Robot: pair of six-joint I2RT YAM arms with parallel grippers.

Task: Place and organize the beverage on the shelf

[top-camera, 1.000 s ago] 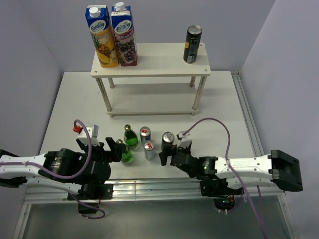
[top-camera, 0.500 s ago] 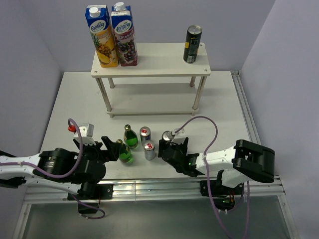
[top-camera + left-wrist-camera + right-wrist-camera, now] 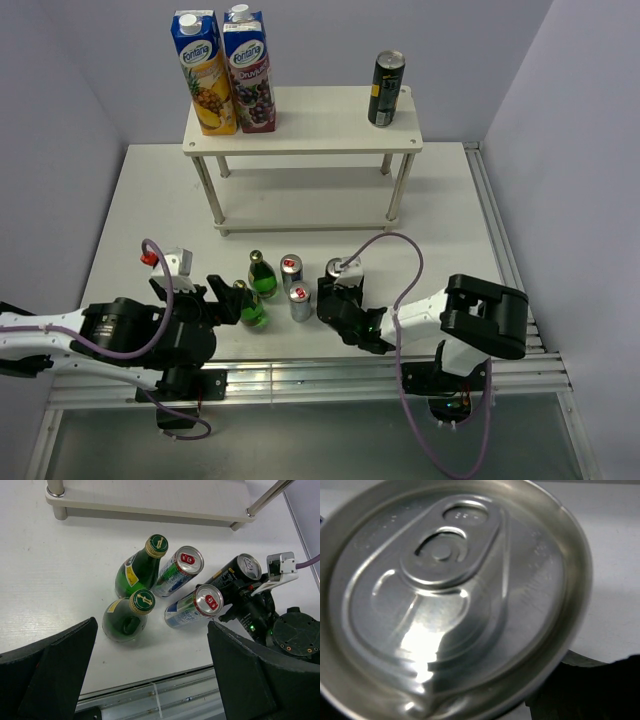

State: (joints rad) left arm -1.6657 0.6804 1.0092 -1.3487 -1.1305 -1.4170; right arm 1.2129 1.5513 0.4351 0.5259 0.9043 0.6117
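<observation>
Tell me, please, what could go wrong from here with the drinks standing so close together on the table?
1. The right gripper is at the dark can, which stands right beside the nearer silver can. A skewed lift could knock that one over.
2. The left gripper is open well above the nearer green bottle. The second bottle is just behind it, so a push could topple both.
</observation>
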